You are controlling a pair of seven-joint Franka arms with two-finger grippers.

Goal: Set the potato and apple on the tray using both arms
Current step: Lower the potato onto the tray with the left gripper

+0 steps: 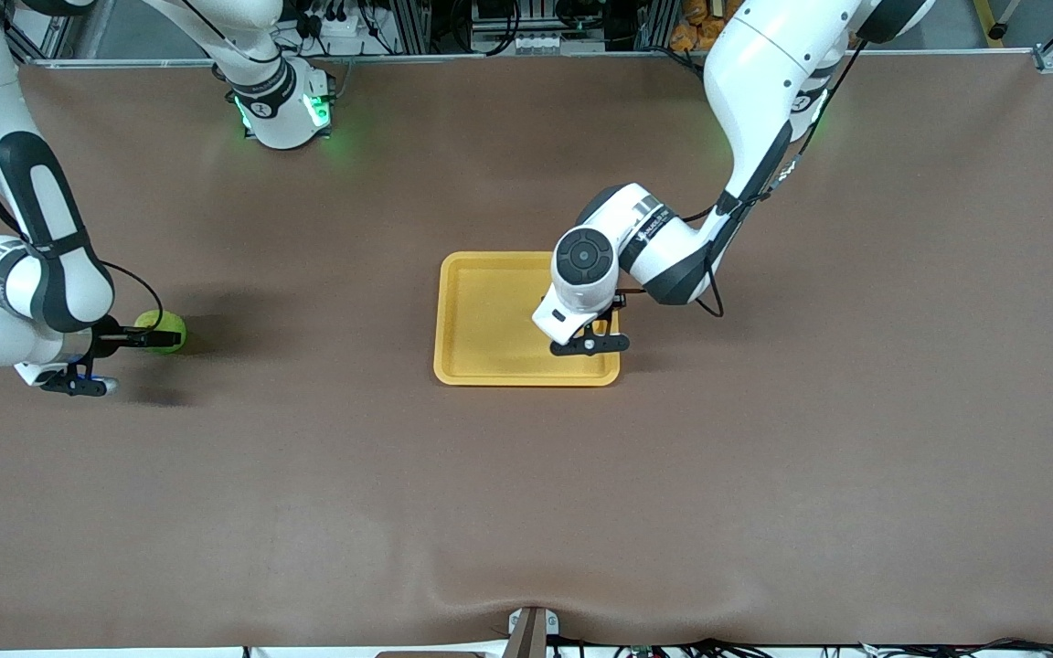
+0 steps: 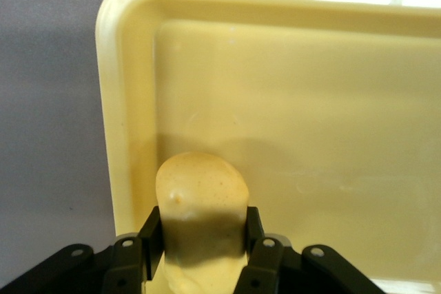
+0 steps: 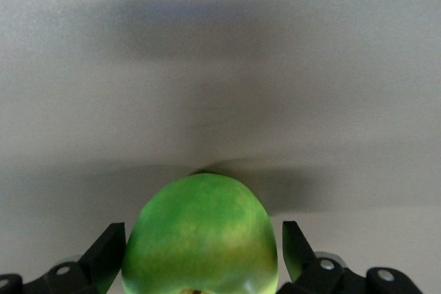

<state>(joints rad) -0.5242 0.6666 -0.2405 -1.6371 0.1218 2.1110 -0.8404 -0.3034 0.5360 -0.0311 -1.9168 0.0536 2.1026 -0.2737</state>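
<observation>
Holding the potato [image 2: 201, 201] in my left gripper [image 2: 203, 239], I have it clenched between both fingers [image 2: 153, 233], which press on its two sides. The left gripper [image 1: 592, 331] is over the tray [image 1: 481, 315], above the tray's end toward my left arm's side and about midway between the rims closest to and farthest from the front camera. In the left wrist view the potato's pale, speckled tip points over the tray's [image 2: 289, 87] bare floor near one rounded corner, with its shadow falling on the floor beneath it. Whether the potato touches the floor I cannot tell. In the front view my own wrist hides it.

My right gripper [image 1: 135, 340] is well away from the tray, toward my right arm's end of the table [image 1: 764, 493]. Its jaws stand released, spread wide, with the apple [image 1: 161, 331] between them. The right wrist view shows the apple [image 3: 200, 235] green with yellowish streaks, a finger [image 3: 105, 253] just beside each flank and a thin gap showing on either side, so I am not grasping it. The apple rests on the brown table, about as far from the front camera as the tray's middle.
</observation>
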